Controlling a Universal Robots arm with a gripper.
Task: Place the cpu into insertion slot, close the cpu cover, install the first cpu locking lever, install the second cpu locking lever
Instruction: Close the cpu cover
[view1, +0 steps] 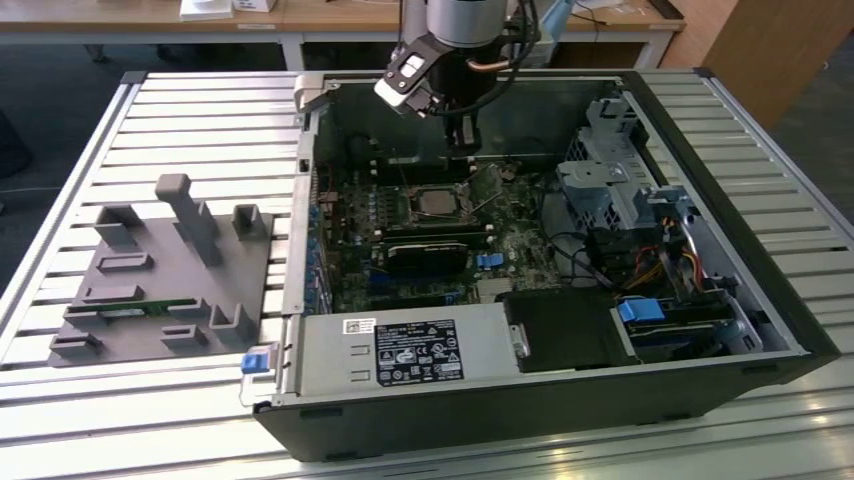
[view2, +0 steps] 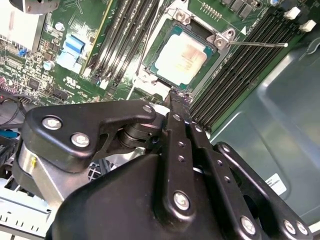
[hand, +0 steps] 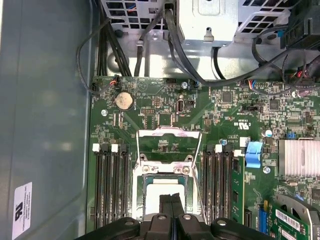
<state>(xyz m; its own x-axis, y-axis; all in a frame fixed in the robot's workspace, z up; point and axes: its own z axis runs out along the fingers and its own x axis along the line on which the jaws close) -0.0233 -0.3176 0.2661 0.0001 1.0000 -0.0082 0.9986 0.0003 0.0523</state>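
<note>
The cpu (view2: 184, 54) lies flat in the insertion slot (view2: 156, 64), its silver top showing, in the middle of the green motherboard (view1: 434, 203). The cpu cover (hand: 168, 134), a thin metal frame, stands swung open beyond the slot, with the board visible through its window. A thin wire locking lever (view2: 260, 44) sticks out free beside the socket, and another lever (hand: 198, 187) runs along the slot's side. My gripper (view2: 179, 96) hangs just above the slot's edge with its black fingers (hand: 166, 204) pressed together and nothing between them. In the exterior view the gripper (view1: 462, 148) points down into the case.
The open computer case (view1: 787, 330) lies on a slatted metal table. Memory slots (hand: 110, 185) flank the socket on both sides. A drive cage (view1: 607, 180), cables (view1: 574, 250) and the power supply (view1: 400, 350) crowd the case. A grey fixture block (view1: 160, 270) stands at the exterior view's left.
</note>
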